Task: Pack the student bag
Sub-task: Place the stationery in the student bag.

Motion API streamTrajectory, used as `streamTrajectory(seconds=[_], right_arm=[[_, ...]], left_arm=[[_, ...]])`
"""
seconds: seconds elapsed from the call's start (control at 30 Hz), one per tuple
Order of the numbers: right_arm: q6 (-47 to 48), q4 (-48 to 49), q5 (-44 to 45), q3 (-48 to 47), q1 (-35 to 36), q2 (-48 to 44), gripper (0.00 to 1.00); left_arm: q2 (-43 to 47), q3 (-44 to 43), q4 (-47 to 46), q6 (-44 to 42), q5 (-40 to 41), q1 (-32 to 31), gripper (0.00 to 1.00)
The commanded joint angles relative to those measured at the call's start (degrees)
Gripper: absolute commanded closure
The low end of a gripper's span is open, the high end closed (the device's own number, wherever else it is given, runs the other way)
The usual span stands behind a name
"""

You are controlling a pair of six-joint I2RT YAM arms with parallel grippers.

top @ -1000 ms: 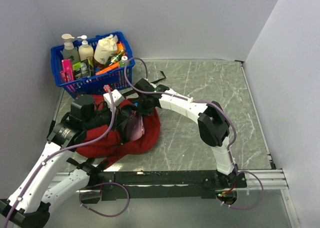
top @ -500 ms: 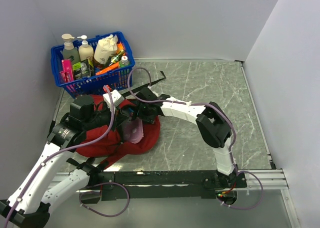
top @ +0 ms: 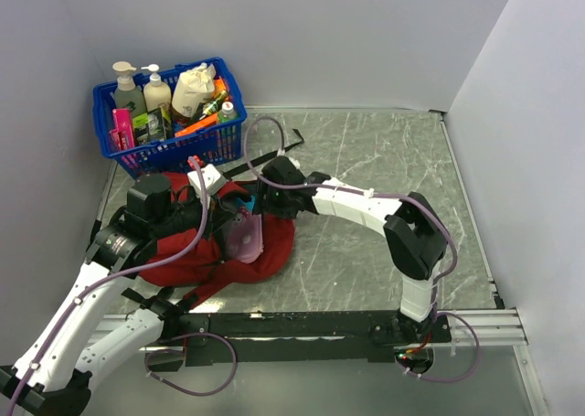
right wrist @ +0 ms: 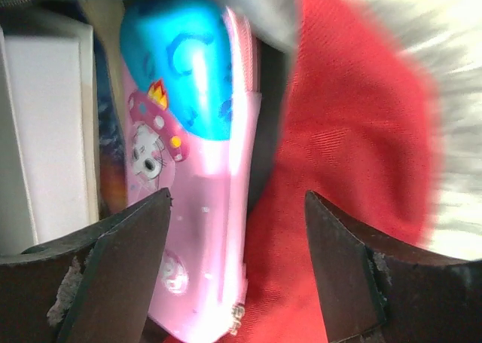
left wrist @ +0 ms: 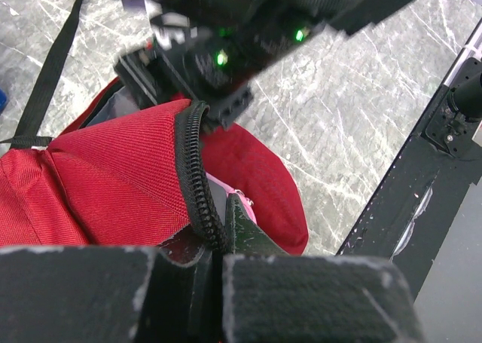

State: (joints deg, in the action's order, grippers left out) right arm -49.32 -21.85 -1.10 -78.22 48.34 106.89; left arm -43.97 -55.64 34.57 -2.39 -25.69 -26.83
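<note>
Red student bag (top: 187, 268) holds pink case (right wrist: 203, 207); right jaws parted.

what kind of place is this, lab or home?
Probably a lab test cell: white partition walls box in a marble-look tabletop, the left arm and right arm are bolted at its near edge, the student bag and blue basket look like staged props.

L wrist cam: left claw (left wrist: 223, 234) is cut off by the bottom edge; the zip disappears btwn its fingers. Top cam: arms cover only part of the student bag (top: 274, 250), so the opening is partly visible. Basket (top: 183, 149) labels are too small to read. R wrist cam: pink case (right wrist: 199, 230) is cut off at the bottom, a white item (right wrist: 45, 132) is cut off at left, and the bag fabric is blurred at the rt edge.
</note>
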Motion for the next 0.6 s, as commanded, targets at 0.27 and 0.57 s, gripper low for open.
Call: streamTrajectory(seconds=[0.27,0.57], right_arm=[[7.14,-22.8,24.12,-24.52,-0.79,7.52,0.29],[6.52,-27.12,30.28,-29.11,-0.61,12.73,0.35]], left_arm=[[2.13,-2.9,-6.88,0.55,-4.45,-0.24,0.99],[2.57,-2.81,-5.91,0.28,-4.45,-0.24,0.99]])
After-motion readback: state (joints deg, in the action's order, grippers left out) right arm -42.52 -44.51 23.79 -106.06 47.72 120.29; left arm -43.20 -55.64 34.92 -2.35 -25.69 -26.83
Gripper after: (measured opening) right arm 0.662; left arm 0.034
